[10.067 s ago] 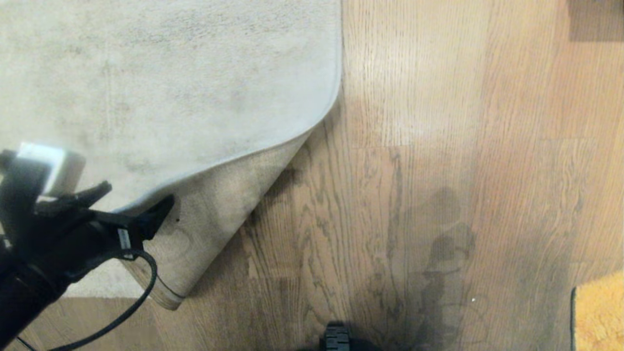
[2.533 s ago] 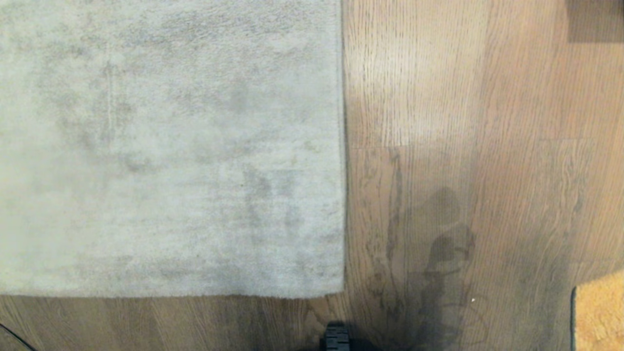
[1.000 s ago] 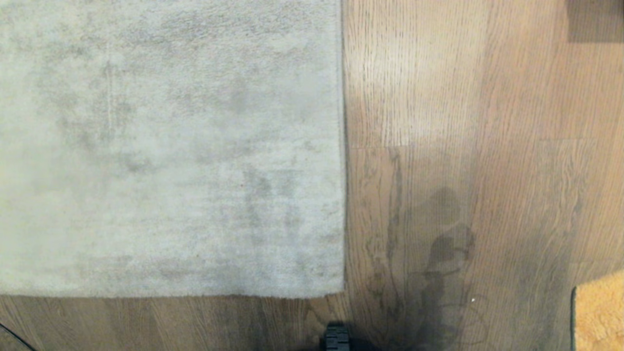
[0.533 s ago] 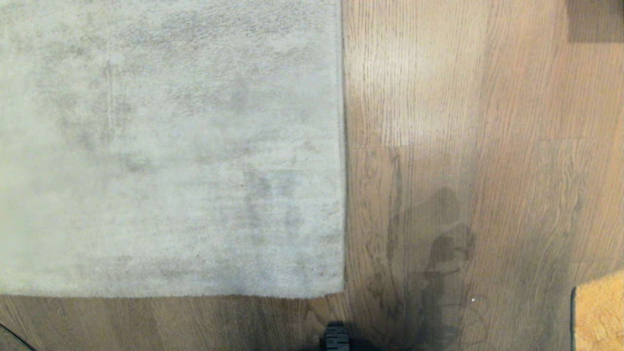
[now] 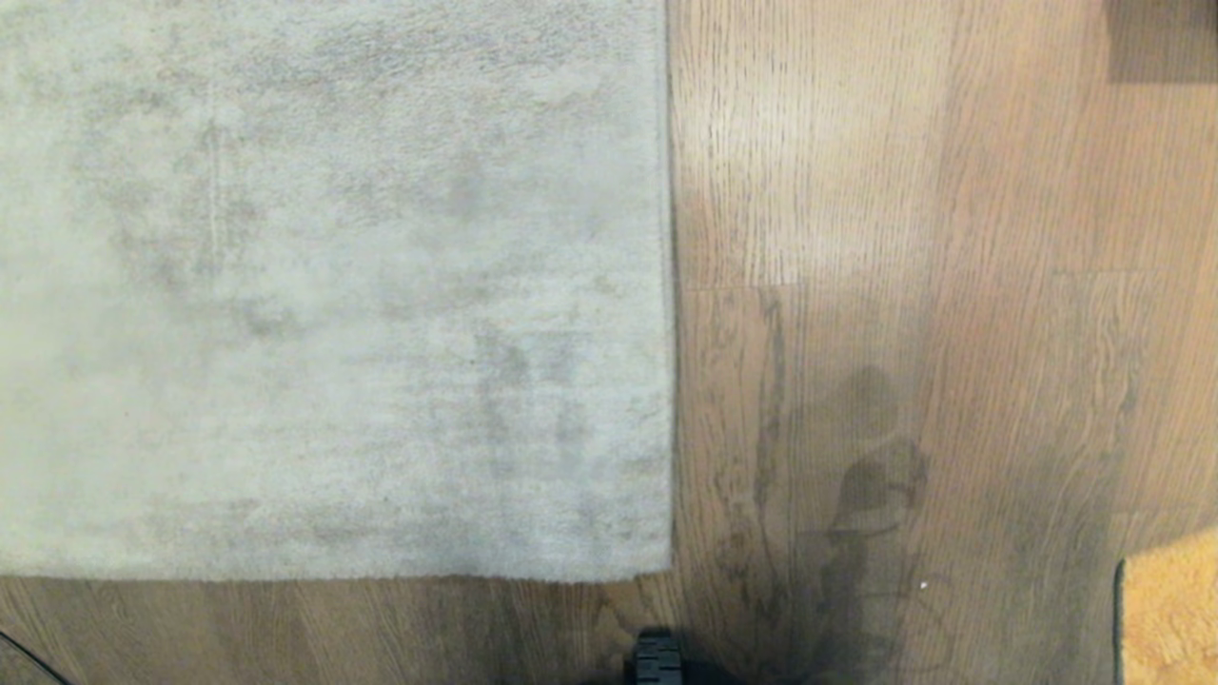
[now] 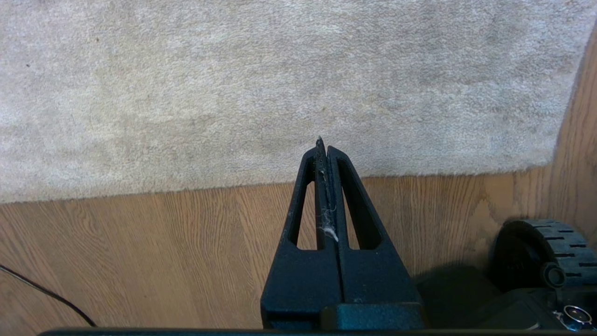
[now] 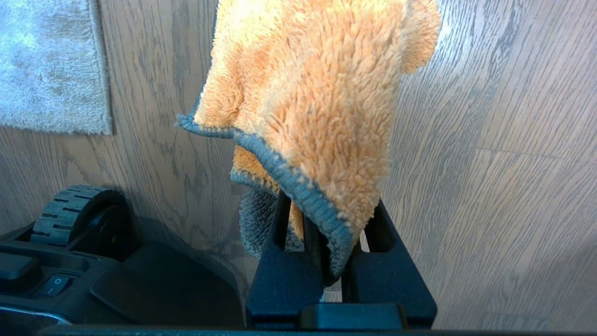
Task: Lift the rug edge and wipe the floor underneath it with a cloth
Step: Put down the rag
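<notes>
My right gripper [image 7: 326,261] clamps the cloth [image 7: 308,107] above the floor [image 5: 904,285]; my left gripper [image 6: 323,144] is closed, empty. The rug edge [image 5: 666,381] lies flat, a wheel [image 6: 536,252] of my base nearby.

soft blur, perhaps dim; shadowed floor [image 5: 856,495]

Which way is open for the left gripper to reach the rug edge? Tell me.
Probably straight ahead: the left gripper, shut and empty, points at the rug edge, with only bare floor between. It must open first.
</notes>
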